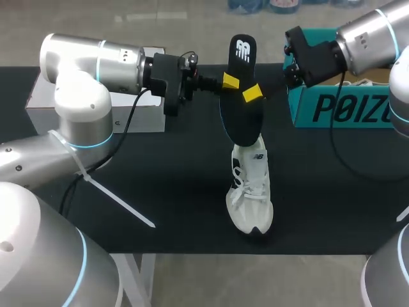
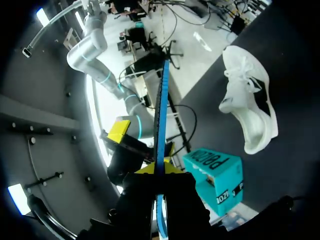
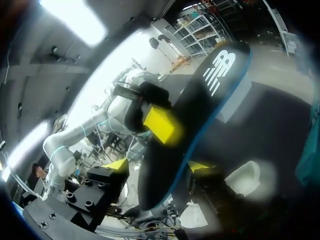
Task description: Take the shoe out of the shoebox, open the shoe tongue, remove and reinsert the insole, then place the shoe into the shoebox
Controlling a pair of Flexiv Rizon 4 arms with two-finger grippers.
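Observation:
A black insole (image 1: 241, 96) with a white logo stands upright in the air above the white shoe (image 1: 250, 192), which rests on the black table. My left gripper (image 1: 229, 82) is shut on the insole's middle from the left; in the left wrist view the insole's thin blue edge (image 2: 161, 110) rises from between its fingers (image 2: 159, 172). My right gripper (image 1: 254, 93) comes in from the right and stands open, with the insole (image 3: 200, 110) between its fingers (image 3: 157, 166) and a gap on one side. The teal shoebox (image 1: 339, 109) sits at the back right.
A white box (image 1: 96, 109) stands at the back left behind my left arm. A white cable tie (image 1: 118, 198) juts from that arm over the table. The shoe (image 2: 250, 110) lies near the table's front edge.

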